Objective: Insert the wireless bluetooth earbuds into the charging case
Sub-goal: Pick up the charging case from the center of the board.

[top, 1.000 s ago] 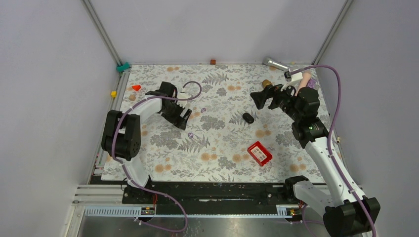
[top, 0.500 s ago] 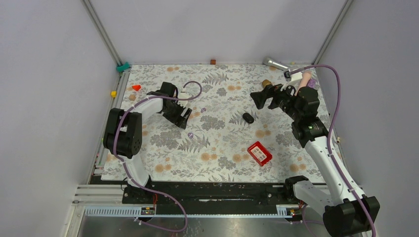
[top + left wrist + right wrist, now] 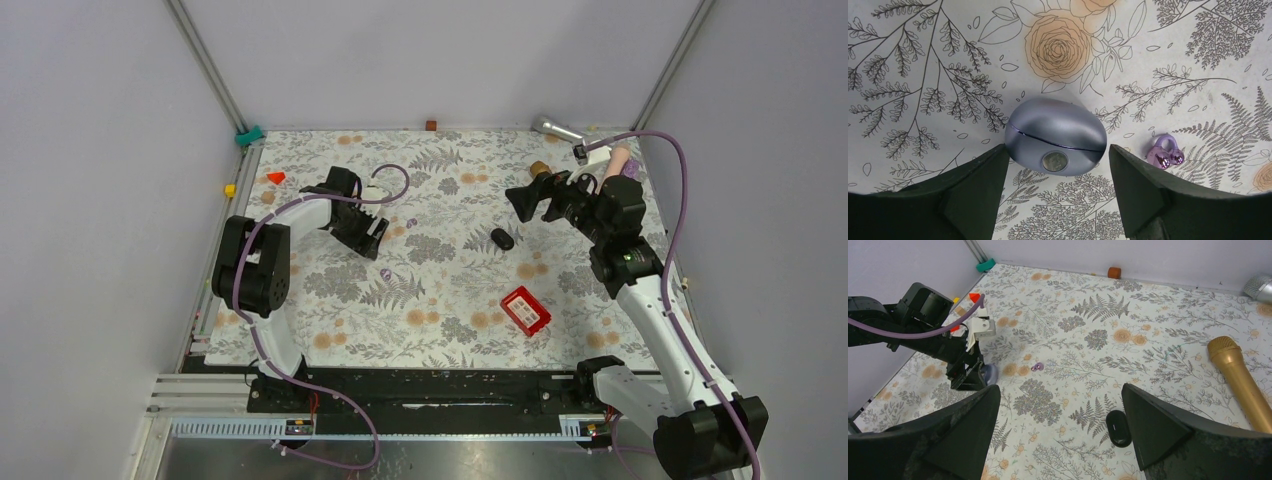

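Two arms, two diff jobs. We read the left gripper (image 3: 1058,150) as set low over the floral table (image 3: 923,50) w/ a finger on each side of the lavender case (image 3: 1055,127) b/c the case needs pinning before anything goes in. It's a smooth egg shape and would prob skid if nudged. Its lid is shut, w/ the seam & round button facing the wrist cam, so we reckon opening it comes before any insert. The jaws are part open. Both fingers sit at the case's flanks, touching or a hair off, and we can't tell which, so we can't say it's gripped. Nothing else is between them.

One purple bud (image 3: 1164,154) lies on the table just beside the case, outside the right-hand finger, touching neither. A second purple bud (image 3: 386,273) lies nearer the arm bases, apart from the case. We can't spot the black buds. The black case (image 3: 502,239) lies shut mid-table.

The right gripper (image 3: 528,198) hangs off the table, jaws wide apart, holding & touching zip. It's prob parked there so its cam overlooks the left arm's work & it's free to fetch a bud.
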Robot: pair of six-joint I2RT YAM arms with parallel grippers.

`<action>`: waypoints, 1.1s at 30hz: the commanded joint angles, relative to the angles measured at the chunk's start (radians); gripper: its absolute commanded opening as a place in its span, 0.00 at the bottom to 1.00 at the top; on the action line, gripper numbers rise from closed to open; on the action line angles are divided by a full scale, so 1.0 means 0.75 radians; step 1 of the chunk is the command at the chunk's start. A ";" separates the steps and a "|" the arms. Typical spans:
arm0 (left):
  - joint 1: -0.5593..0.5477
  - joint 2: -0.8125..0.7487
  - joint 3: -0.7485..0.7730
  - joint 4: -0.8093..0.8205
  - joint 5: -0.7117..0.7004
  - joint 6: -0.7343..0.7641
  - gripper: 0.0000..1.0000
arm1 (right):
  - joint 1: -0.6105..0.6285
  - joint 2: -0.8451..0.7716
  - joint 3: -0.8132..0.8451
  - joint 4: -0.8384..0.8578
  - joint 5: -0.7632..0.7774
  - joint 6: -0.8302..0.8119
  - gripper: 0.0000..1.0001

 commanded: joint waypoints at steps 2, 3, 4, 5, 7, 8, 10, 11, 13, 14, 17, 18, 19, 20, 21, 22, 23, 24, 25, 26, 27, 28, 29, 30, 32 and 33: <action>0.004 0.014 0.042 0.054 -0.015 -0.011 0.75 | -0.011 0.003 0.000 0.068 -0.020 0.009 0.99; 0.004 0.012 0.040 0.053 -0.016 -0.010 0.73 | -0.011 0.002 0.000 0.068 -0.021 0.009 0.99; 0.004 0.015 0.038 0.054 -0.016 -0.008 0.72 | -0.012 0.002 -0.001 0.068 -0.021 0.009 0.99; 0.002 0.016 0.038 0.054 -0.016 -0.006 0.70 | -0.012 0.002 -0.002 0.069 -0.022 0.009 0.99; 0.002 0.019 0.035 0.054 -0.016 -0.004 0.66 | -0.012 0.002 -0.003 0.070 -0.022 0.010 1.00; 0.001 0.021 0.032 0.054 -0.016 -0.002 0.64 | -0.012 0.005 -0.003 0.070 -0.022 0.010 0.99; -0.001 0.022 0.029 0.054 -0.016 0.001 0.61 | -0.013 0.004 -0.002 0.070 -0.024 0.012 1.00; -0.002 0.022 0.027 0.054 -0.014 0.002 0.61 | -0.014 0.005 -0.002 0.070 -0.022 0.013 0.99; -0.006 0.016 0.022 0.053 -0.007 0.007 0.57 | -0.012 0.005 -0.003 0.070 -0.024 0.011 0.99; -0.006 0.012 0.019 0.054 -0.004 0.010 0.56 | -0.012 0.004 -0.003 0.069 -0.023 0.011 0.99; -0.008 -0.009 0.014 0.052 0.022 0.018 0.54 | -0.013 0.007 -0.001 0.070 -0.028 0.013 1.00; -0.008 -0.020 0.013 0.048 0.038 0.020 0.54 | -0.013 0.010 0.000 0.070 -0.031 0.015 0.99; -0.009 -0.034 0.010 0.046 0.061 0.024 0.54 | -0.014 0.011 0.000 0.070 -0.035 0.016 0.99; -0.009 -0.051 0.005 0.044 0.081 0.028 0.54 | -0.013 0.015 0.001 0.070 -0.040 0.020 0.99; -0.010 -0.069 0.001 0.045 0.102 0.030 0.54 | -0.013 0.022 0.000 0.071 -0.047 0.022 1.00; -0.010 -0.088 -0.004 0.044 0.123 0.032 0.54 | -0.014 0.025 0.002 0.072 -0.052 0.025 0.99; -0.009 -0.105 -0.006 0.043 0.141 0.033 0.54 | -0.014 0.031 0.001 0.072 -0.058 0.028 0.99; -0.009 -0.125 -0.008 0.042 0.161 0.036 0.54 | -0.014 0.035 0.000 0.074 -0.065 0.032 0.99; -0.010 -0.144 -0.011 0.040 0.179 0.038 0.54 | -0.014 0.041 0.000 0.077 -0.074 0.037 1.00; -0.011 -0.160 -0.013 0.036 0.203 0.044 0.54 | -0.013 0.050 -0.001 0.080 -0.092 0.046 1.00; -0.013 -0.175 -0.014 0.032 0.228 0.045 0.54 | -0.014 0.056 -0.002 0.086 -0.107 0.056 0.99; -0.016 -0.191 -0.014 0.028 0.249 0.049 0.54 | -0.014 0.066 -0.005 0.094 -0.124 0.066 0.99; -0.020 -0.211 -0.014 0.023 0.274 0.051 0.54 | -0.014 0.076 -0.008 0.107 -0.145 0.080 0.99; -0.027 -0.226 -0.014 0.014 0.299 0.055 0.54 | -0.014 0.089 -0.010 0.122 -0.166 0.098 0.99; -0.056 -0.256 -0.012 0.000 0.345 0.065 0.54 | -0.014 0.117 -0.022 0.155 -0.225 0.144 0.99; -0.072 -0.270 -0.014 -0.005 0.361 0.067 0.54 | -0.014 0.135 -0.026 0.177 -0.256 0.167 0.99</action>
